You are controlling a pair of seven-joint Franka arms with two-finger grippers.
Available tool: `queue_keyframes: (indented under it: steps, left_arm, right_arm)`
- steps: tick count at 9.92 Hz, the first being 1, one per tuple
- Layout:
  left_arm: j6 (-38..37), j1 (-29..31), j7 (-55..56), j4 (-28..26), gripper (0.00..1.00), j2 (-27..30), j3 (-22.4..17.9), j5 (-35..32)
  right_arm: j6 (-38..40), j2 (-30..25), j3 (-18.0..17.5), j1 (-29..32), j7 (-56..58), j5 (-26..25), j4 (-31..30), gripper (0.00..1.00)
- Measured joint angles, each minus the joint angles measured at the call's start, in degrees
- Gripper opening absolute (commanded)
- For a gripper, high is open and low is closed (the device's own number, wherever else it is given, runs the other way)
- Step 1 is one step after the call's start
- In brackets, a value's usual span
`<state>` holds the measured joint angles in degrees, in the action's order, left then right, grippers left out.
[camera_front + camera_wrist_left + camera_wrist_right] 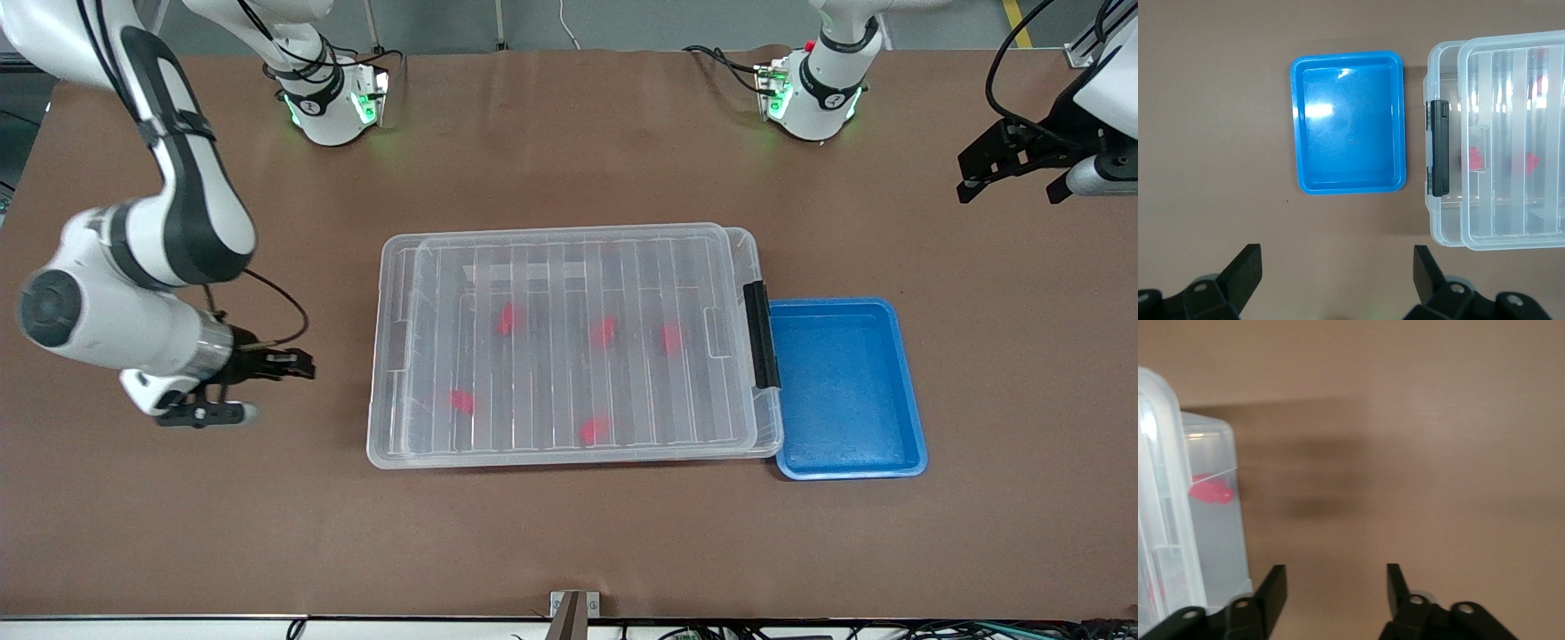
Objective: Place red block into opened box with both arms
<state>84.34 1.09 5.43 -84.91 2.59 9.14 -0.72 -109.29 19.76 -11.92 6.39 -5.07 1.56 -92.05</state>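
Ribbed lid (578, 329) blurs red blocks (509, 319) inside box (391, 444).

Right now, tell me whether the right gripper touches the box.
Apart. The front view shows bare table between the right gripper and the box; its jaws stand open, holding nothing.

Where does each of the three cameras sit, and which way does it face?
Front view: high, facing both white arms; clear plastic box with ribbed lid, blue plastic tray.
Left wrist view: looks down on tray and box; open left claw shows.
Right wrist view: looks down on brown table beside the box; open right claw shows.
Shared: all three show the box.
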Motion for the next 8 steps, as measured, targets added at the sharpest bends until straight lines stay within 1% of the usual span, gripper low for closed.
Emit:
queue_keyframes:
  steps: [1,2,4,6,7,8]
  left_arm:
    - [0.0,0.0,0.0,0.0,1.0,0.0,0.0,0.0]
    - [0.0,0.0,0.0,0.0,1.0,0.0,0.0,0.0]
    - [0.0,-0.1,0.0,0.0,1.0,0.0,0.0,0.0]
    - [0.0,-0.2,0.0,-0.1,1.0,0.0,0.1,0.0]
    - [0.0,-0.2,0.0,-0.1,1.0,0.0,0.1,0.0]
    - [0.0,-0.3,0.0,-0.1,1.0,0.0,0.1,0.0]
  right_arm:
    - [1.5,-3.1,1.4,1.3,0.0,-0.9,0.3,1.0]
    - [3.5,-6.4,3.7,1.8,0.1,-1.0,0.4,1.0]
    - [11.1,-13.2,7.9,2.0,0.2,-1.1,0.7,1.0]
    - [17.9,-18.8,10.1,2.0,1.4,-1.1,1.0,1.0]
    - [20.9,-20.5,11.0,2.0,2.4,-1.1,2.0,1.0]
    - [23.8,-21.1,11.6,2.0,3.0,-1.1,4.8,1.0]
